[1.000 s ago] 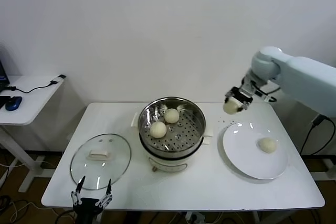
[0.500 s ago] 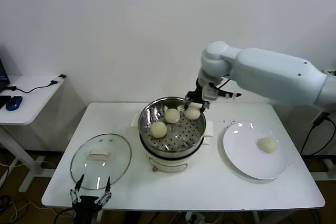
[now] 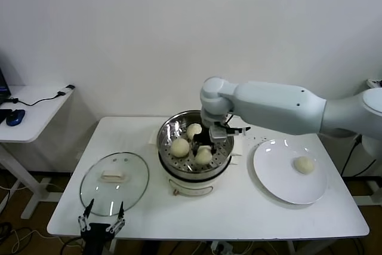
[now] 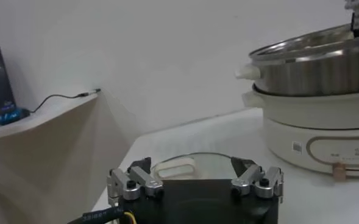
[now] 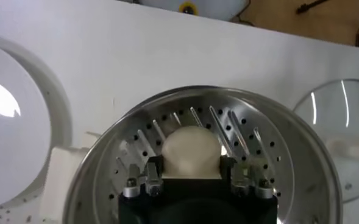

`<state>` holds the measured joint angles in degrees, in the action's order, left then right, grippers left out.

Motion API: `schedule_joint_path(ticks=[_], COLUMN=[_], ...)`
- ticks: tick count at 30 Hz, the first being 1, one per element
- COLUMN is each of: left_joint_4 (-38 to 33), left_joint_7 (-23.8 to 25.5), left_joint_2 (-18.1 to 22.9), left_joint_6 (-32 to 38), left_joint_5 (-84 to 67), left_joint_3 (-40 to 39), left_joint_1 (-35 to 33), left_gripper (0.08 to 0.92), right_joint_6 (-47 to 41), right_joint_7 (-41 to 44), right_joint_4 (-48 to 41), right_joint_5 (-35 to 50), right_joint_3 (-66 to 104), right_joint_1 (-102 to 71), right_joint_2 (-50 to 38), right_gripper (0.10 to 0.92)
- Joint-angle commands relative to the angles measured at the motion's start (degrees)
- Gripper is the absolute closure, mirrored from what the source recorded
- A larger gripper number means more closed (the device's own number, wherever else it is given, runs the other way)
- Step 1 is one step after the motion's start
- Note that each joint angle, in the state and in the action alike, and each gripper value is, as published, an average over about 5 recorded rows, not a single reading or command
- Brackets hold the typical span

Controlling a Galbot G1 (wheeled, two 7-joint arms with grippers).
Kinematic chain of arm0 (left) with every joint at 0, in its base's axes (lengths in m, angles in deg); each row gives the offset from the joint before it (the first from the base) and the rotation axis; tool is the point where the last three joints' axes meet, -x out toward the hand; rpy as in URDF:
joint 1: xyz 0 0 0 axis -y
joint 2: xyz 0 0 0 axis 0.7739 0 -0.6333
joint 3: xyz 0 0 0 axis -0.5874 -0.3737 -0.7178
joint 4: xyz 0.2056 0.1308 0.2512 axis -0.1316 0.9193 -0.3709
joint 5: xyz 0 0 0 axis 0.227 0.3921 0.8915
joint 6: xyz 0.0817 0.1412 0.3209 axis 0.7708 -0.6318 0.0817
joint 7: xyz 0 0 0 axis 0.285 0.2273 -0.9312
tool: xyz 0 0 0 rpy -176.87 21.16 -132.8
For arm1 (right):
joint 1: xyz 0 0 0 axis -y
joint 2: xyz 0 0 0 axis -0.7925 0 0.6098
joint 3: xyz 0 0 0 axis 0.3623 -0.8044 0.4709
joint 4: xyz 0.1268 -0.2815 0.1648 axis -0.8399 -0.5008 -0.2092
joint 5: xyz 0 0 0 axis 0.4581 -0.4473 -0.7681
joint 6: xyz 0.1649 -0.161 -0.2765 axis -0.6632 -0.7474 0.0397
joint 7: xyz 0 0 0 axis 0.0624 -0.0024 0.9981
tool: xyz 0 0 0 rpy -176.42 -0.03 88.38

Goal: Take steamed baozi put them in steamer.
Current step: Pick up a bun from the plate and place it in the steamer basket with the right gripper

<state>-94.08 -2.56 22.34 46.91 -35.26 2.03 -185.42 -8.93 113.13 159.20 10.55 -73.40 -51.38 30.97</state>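
Right gripper (image 3: 203, 147) fingers clamped on a baozi (image 5: 190, 151) low inside the steamer (image 3: 222, 128), frame centre. Early release could roll it into neighbours. Left gripper (image 4: 195, 182) fingers apart, parked bottom-left.

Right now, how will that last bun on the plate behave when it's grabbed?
The bun on the white plate looks smooth and domed, so it could roll if nudged. It's probably soft and light: the right claw carries an identical one easily.
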Motion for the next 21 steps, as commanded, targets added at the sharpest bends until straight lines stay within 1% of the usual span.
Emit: schedule_joint_path(ticks=[1,6,9,11,16,18,21], left_joint_4=[0.4,0.9,1.0,1.1,1.2,1.1,0.9], left_joint_7=[0.1,0.1,0.1,0.1,0.2,0.1,0.1], left_joint_2=[-0.3,-0.3,-0.3,-0.3,-0.3,-0.3,-0.3], left_joint_6=[-0.1,0.0,0.0,0.0,0.0,0.0,0.0], left_joint_5=[-0.1,-0.1,0.0,0.0,0.0,0.0,0.1], left_joint_3=[0.0,0.1,0.1,0.0,0.0,0.0,-0.1], left_joint_1=[0.1,0.2,0.3,0.4,0.4,0.3,0.2], left_gripper=[0.177,0.177,0.177,0.177,0.177,0.177,0.177], right_joint_6=[1.8,1.8,1.8,2.0,2.0,2.5,3.2], right_joint_7=[-0.3,-0.5,-0.8,-0.8,-0.4,-0.1,0.3], right_joint_4=[-0.6,-1.1,-1.5,-1.4,-1.2,-1.4,-2.0], right_joint_5=[-1.0,-1.6,-1.9,-1.9,-1.7,-1.8,-1.2], right_joint_3=[-0.6,-0.5,-0.4,-0.2,1.0,1.5,2.5], right_joint_1=[-2.6,-3.2,-3.5,-3.5,-2.9,-2.0,0.1], right_joint_2=[2.9,3.0,3.0,3.0,2.8,2.4,0.7], right_gripper=[0.416,0.414,0.399,0.365,0.249,0.217,0.205])
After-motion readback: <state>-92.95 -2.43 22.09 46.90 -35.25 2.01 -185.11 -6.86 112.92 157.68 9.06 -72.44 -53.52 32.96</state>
